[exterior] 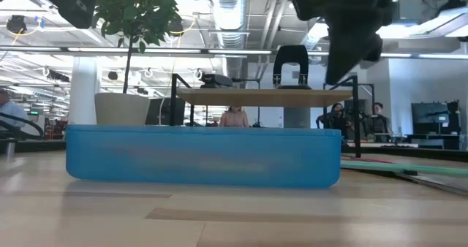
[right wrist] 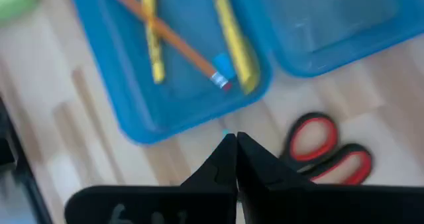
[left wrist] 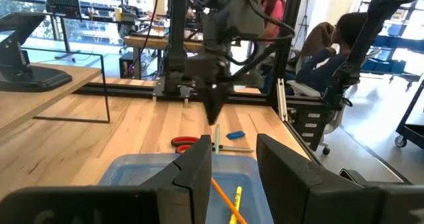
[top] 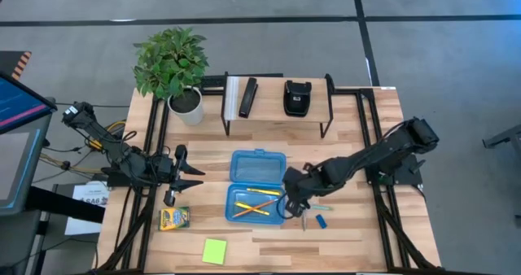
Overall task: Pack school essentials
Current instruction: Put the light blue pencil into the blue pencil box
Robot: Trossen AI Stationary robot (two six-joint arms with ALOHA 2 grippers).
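Observation:
The blue hinged case (top: 234, 203) lies open at the table's middle. An orange pencil and yellow pencils (right wrist: 159, 32) lie in its near tray. My right gripper (right wrist: 235, 141) is shut and hovers above the table at the tray's right edge, over the red-handled scissors (right wrist: 324, 151). The light-blue pen (top: 323, 207) and the small blue eraser (top: 321, 221) lie flat on the wood just right of the scissors. The crayon box (top: 173, 219) and the lime sticky-note pad (top: 214, 250) lie left of the case. My left gripper (top: 193, 177) is open, left of the case.
A raised wooden shelf (top: 277, 116) stands at the far side, carrying a black bar (top: 247, 97) and a black hole punch. A potted plant (top: 171, 63) stands at the far left. Bare wood shows along the near edge. People sit in the room beyond.

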